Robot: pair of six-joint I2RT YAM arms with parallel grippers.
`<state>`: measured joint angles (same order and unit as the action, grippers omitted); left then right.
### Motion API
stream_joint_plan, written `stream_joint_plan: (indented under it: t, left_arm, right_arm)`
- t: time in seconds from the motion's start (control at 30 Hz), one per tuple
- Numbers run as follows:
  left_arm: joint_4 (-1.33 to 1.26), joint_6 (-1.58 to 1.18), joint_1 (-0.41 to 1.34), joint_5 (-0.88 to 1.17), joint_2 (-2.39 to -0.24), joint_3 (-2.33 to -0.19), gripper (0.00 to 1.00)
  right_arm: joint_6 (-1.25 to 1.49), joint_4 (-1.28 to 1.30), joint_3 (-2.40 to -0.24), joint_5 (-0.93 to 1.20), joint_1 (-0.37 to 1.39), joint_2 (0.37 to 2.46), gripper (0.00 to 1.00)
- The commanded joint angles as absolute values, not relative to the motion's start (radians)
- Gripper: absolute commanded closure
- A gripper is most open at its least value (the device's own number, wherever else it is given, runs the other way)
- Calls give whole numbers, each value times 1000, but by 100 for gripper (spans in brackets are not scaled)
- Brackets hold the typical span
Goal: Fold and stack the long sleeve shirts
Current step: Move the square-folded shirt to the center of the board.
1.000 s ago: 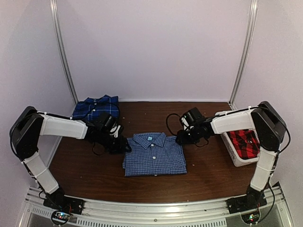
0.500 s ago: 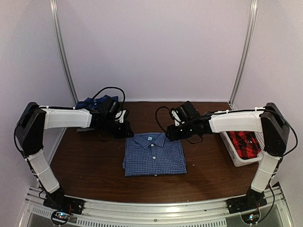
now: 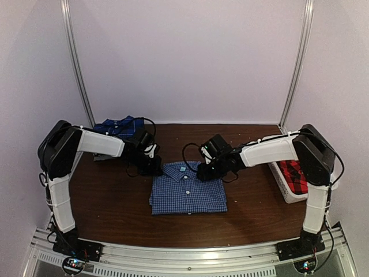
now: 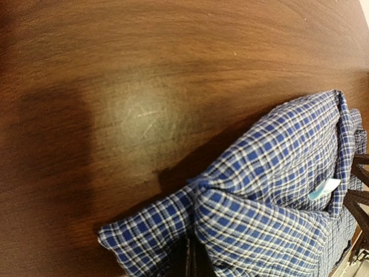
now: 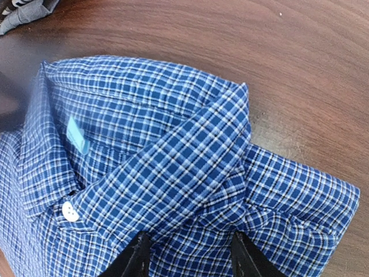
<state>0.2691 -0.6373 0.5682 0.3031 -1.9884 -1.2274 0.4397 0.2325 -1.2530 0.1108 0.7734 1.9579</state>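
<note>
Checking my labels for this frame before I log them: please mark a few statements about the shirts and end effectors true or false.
1. The red-and-black plaid shirt lies in the white basket. True.
2. The blue-and-white check shirt is spread out unfolded. False: it lies folded.
3. The right end effector is shut. False: its jaws stand open astride that shirt's shoulder.
4. The darker blue plaid shirt lies at the back left. True.

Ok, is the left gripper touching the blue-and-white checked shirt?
Touching. The left wrist view shows the left gripper shut on a bunched fold at the edge of the blue-and-white checked shirt.
</note>
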Motion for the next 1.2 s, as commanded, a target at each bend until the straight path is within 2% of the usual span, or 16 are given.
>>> stream_joint_plan:
  t: [0.0,0.3,0.43,1.17]
  left_arm:
    - [236,-623,565,284,-1996,-1254,98]
    - [261,-628,552,223,-1879,-1250,82]
    - [262,-636,542,213,-1817,-1239,79]
    - [281,-675,499,149,-1588,-1044,75]
  right_arm:
    - [434,212,-1256,103,756,1994,50]
    - [426,186,-1167,90,654,1966,50]
    - [410,182,-1145,91,625,1955,50]
    - [228,251,-1121,19,402,1920,46]
